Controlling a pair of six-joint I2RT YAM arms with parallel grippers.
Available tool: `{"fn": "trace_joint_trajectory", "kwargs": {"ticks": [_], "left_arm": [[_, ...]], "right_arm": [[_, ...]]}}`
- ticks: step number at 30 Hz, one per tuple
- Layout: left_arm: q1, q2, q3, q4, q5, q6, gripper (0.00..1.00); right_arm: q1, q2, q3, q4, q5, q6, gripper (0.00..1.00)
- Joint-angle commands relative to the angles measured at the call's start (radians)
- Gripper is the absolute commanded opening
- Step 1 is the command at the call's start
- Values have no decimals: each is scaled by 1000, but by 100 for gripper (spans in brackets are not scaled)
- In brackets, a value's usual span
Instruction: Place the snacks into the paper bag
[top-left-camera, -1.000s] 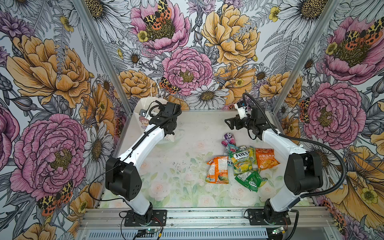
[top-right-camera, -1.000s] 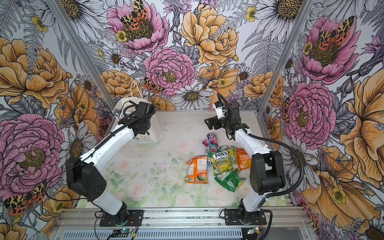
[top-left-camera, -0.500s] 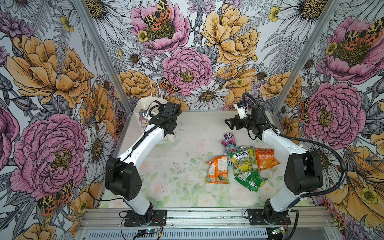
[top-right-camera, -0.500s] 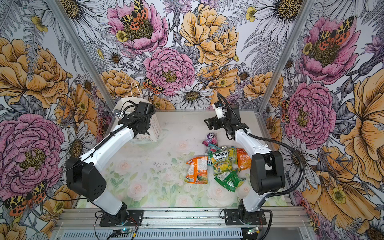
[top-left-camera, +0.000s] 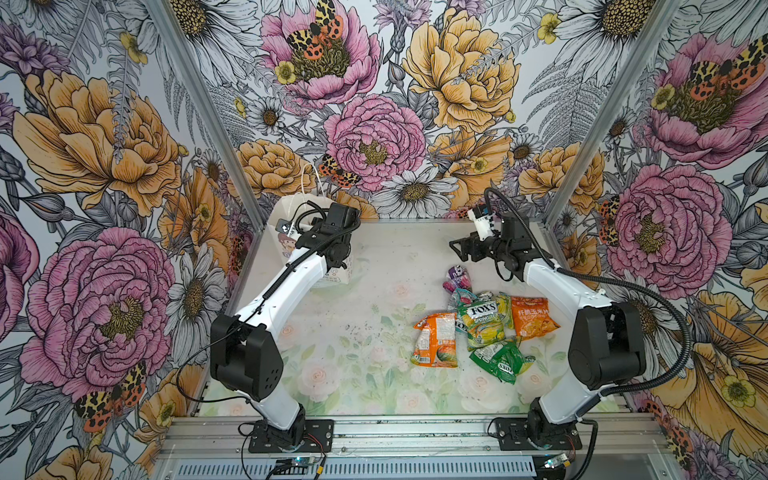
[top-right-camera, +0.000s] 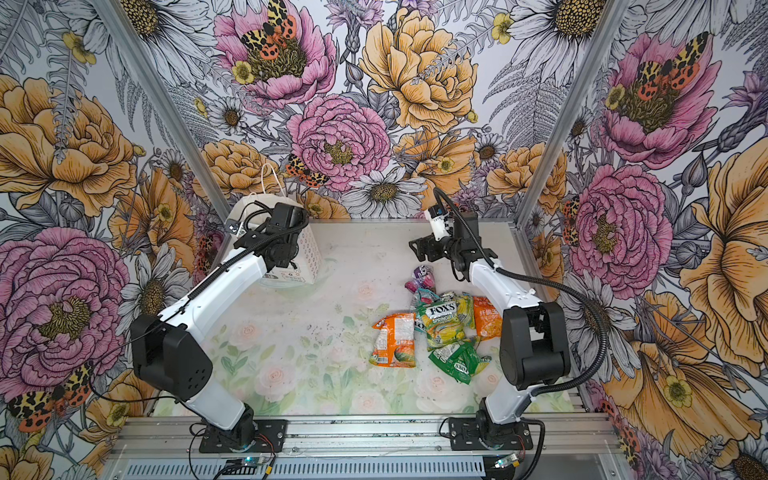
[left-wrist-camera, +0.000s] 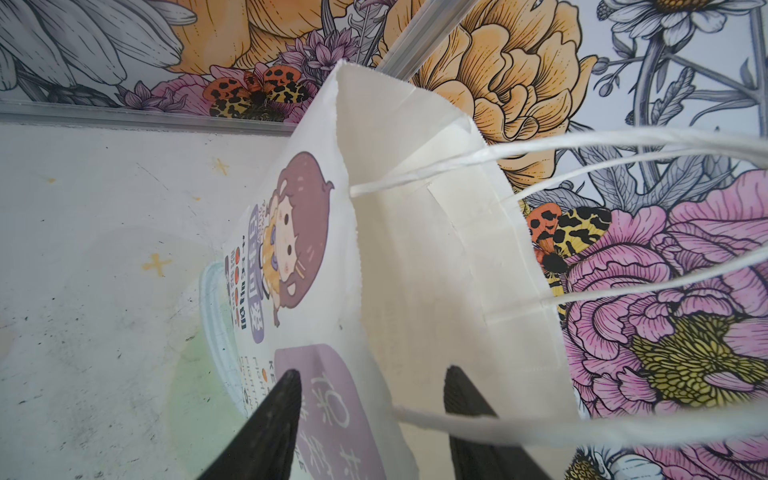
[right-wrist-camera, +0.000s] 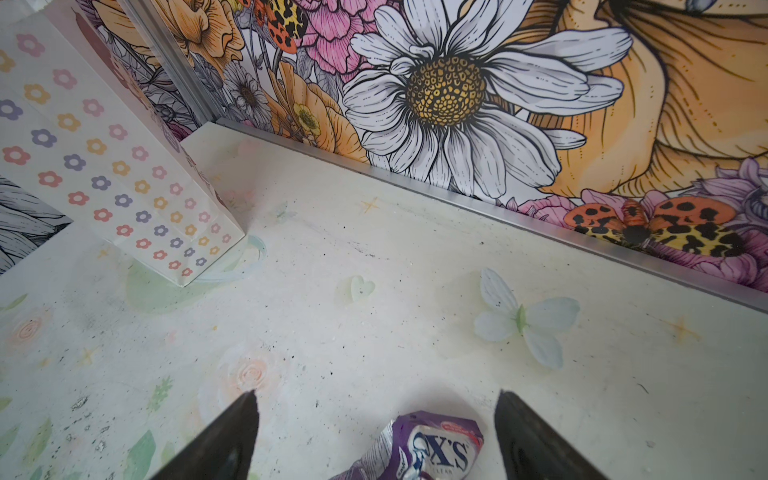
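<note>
Since every packet we can count lies out on the tabletop (top-left-camera: 374, 266), we judge the task barely begun. The snacks (top-left-camera: 482, 320) sit in a loose heap near the right edge. We see a yellow-green packet (top-right-camera: 442, 322), two orange packets (top-left-camera: 434, 345), a green packet (top-left-camera: 500, 359) and, nearest the far edge, a purple packet (right-wrist-camera: 436, 451).

The paper bag (left-wrist-camera: 415, 270) stands upright in the far left corner with its mouth open. What we see of its inside is bare white paper, though its bottom is hidden.

Our left tool (left-wrist-camera: 372, 372) straddles the bag's printed front wall at the rim, one finger outside and one inside. Its jaws are apart and not pinching the paper. Our right tool (right-wrist-camera: 376, 395) hangs spread and empty well above the tabletop. We reckon every packet has yet to be carried across.
</note>
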Motion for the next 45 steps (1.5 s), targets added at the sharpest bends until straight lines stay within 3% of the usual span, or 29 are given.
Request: {"fn": "trace_joint_trajectory", "kwargs": {"ticks": [1,9,16,22,28,33,38,45], "left_arm": [[8,10,-10,-12,17,-29,52],[11,0,-36,-9,28,-70,37],[20,1,-37,-7,57,-67,6],[19,-4,-36,15,73,-11,0],[17,-20,-17,80,135,204,0],[32,-80,-89,276,348,468,0],[66,-193,-276,569,580,557,0],[114,-267,-326,616,814,665,0]], "right_arm": [[7,1,-9,7,-6,-15,90],[8,6,-10,7,-4,-15,89],[8,7,-12,8,-6,-14,87],[9,2,-18,7,-7,-16,87],[9,-8,-23,7,-10,-3,86],[9,-25,-19,6,-4,48,85],[15,-56,-14,-6,4,99,85],[39,-85,37,-154,54,165,85]]}}
